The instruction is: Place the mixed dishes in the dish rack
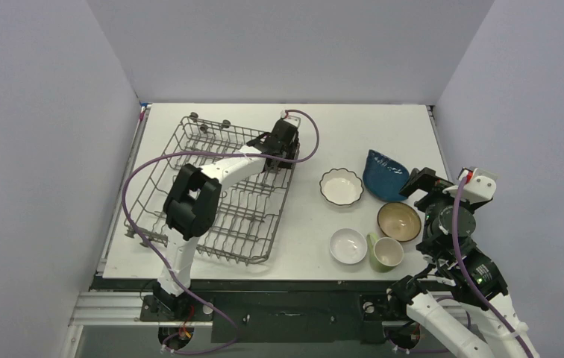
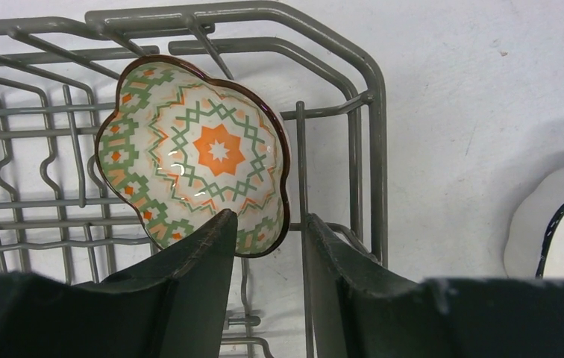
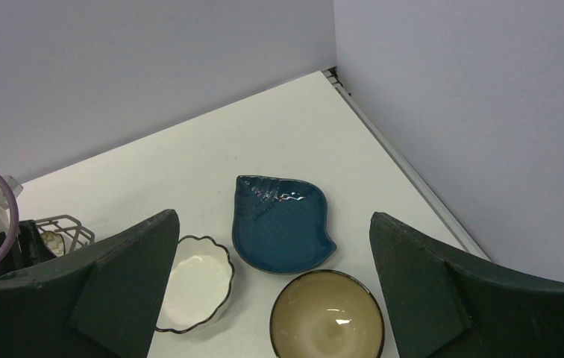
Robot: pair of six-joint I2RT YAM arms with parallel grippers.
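Flower-patterned dish (image 2: pixel 197 149) leaned on edge against dish rack's (image 2: pixel 372 112) far-right corner wires. Left gripper (image 2: pixel 268 218) straddled its rim; grip unclear. Right gripper (image 3: pixel 271 218) gaped, empty.

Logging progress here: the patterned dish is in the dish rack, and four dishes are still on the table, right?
Five, not four. The top view shows the scalloped white bowl, dark blue dish, brown bowl, plain white bowl and green mug on the table. The patterned dish is in the dish rack, as you said.
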